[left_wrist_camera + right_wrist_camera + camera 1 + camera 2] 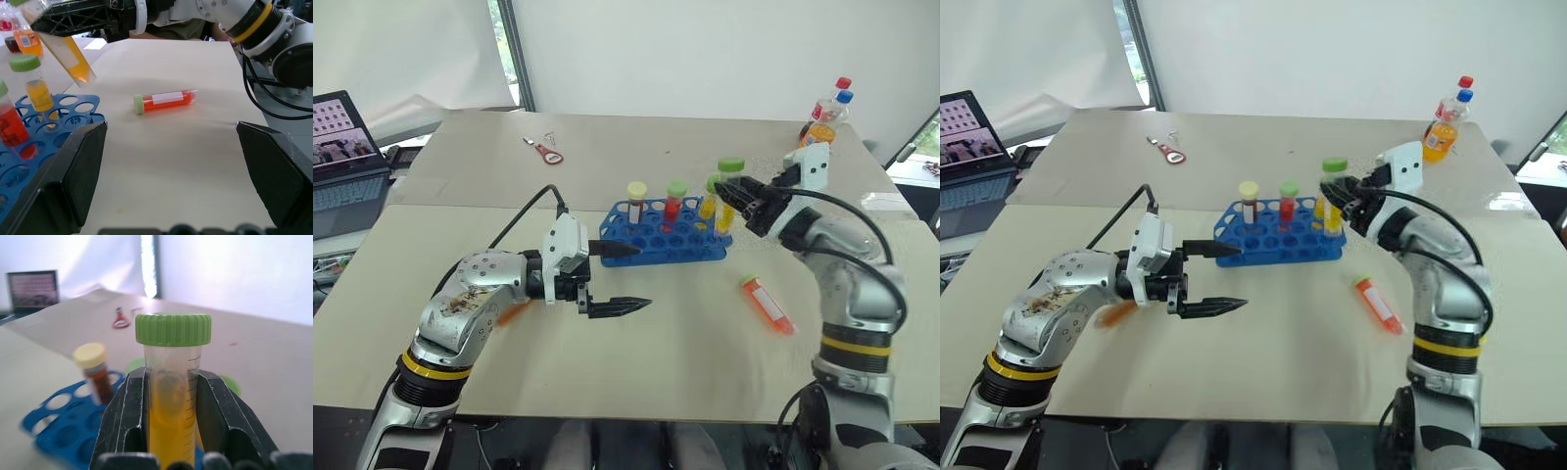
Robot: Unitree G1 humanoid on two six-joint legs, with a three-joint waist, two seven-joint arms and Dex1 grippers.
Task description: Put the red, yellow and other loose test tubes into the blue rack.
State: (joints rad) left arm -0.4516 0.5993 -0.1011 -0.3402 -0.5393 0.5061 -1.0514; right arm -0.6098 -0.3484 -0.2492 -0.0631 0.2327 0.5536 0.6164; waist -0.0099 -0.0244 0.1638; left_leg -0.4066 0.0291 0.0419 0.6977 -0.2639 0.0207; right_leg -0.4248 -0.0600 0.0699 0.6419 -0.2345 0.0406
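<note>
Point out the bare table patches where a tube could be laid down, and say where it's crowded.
Free: the near table between the left claw and the loose red tube; the far half between the red tool and the bottles. Crowded: the blue rack, where the right claw holds a yellow tube.

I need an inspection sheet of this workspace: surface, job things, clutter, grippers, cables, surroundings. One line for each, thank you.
Surface: beige table, two boards joined by a seam.
Job's things: blue rack holds three upright tubes; yellow tube with green cap is held above the rack; red tube lies loose on the table right of the rack; an orange tube shows under the left arm.
Clutter: red tool; two bottles at the far edge.
Grippers: left gripper open, empty; right gripper shut on the yellow tube.
Cables: black cable on the left arm.
Surroundings: laptop at left; white wall.
</note>
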